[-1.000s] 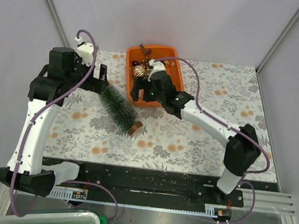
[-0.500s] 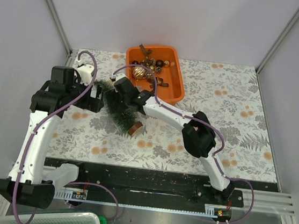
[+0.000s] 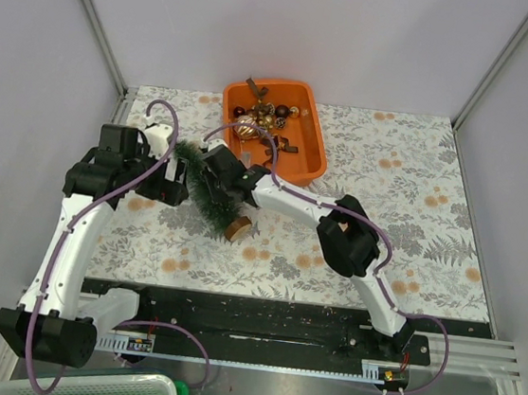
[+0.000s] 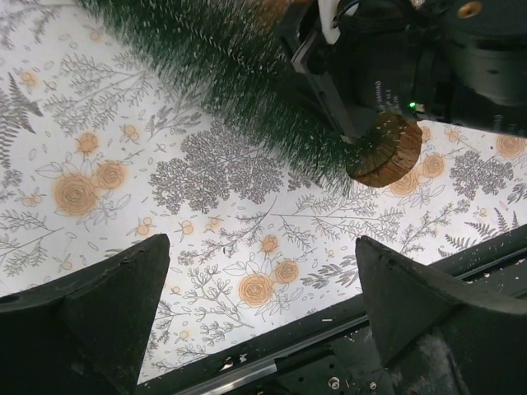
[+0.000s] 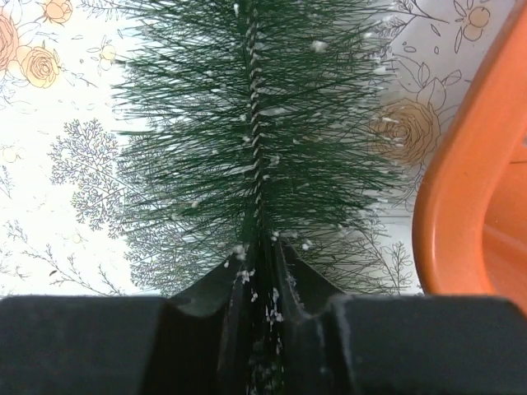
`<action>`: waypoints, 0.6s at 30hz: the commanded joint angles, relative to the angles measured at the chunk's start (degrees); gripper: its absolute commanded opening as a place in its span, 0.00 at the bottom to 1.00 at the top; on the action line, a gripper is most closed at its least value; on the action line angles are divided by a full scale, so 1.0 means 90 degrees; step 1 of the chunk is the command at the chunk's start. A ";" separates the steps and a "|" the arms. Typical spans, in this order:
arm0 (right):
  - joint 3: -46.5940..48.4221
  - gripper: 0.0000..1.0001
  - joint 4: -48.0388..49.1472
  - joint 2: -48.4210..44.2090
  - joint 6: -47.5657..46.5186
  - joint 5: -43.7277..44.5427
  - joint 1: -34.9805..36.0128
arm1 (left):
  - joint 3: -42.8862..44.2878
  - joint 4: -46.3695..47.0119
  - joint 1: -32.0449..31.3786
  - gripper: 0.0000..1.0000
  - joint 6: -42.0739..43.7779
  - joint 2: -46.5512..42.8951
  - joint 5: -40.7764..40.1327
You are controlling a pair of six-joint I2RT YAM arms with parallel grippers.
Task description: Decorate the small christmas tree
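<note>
Gripping the small christmas tree (image 3: 211,206) (image 5: 255,123), the right pincer (image 3: 217,178) (image 5: 259,271) is clenched on the twisted wire stem. Its two fingers meet around the stem, with bristles fanning out ahead of them and to both sides. The tree lies tilted across the floral tablecloth (image 4: 206,214). Its tip points away past the right pincer, toward the left arm. The wooden slice base (image 3: 238,227) (image 4: 385,150) sticks out behind the right pincer on the near side. Can't tell whether the base touches the cloth. The orange tray (image 5: 461,189) (image 3: 298,163) sits just beside the right pincer on its right side, and small ornaments (image 3: 258,121) are piled in it.

The left pincer (image 3: 178,180) (image 4: 262,251) is released, fingers spread wide with nothing between them. It hovers over the cloth, with the tree ahead of it and apart from its fingertips. From its wrist view the right pincer's black body is ahead and to the right, over the lower bristles next to the base.
</note>
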 commanded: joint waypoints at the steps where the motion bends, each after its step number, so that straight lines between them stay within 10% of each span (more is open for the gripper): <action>1: -0.0535 0.19 0.0271 -0.0718 0.0103 0.0242 -0.0059 | -0.0309 0.0451 0.0033 0.99 -0.0060 0.0075 0.0243; 18: -0.6021 0.00 0.5072 -0.4839 0.0689 0.0779 -0.0313 | -0.0652 0.1057 0.0033 0.99 -0.0109 0.0290 -0.0050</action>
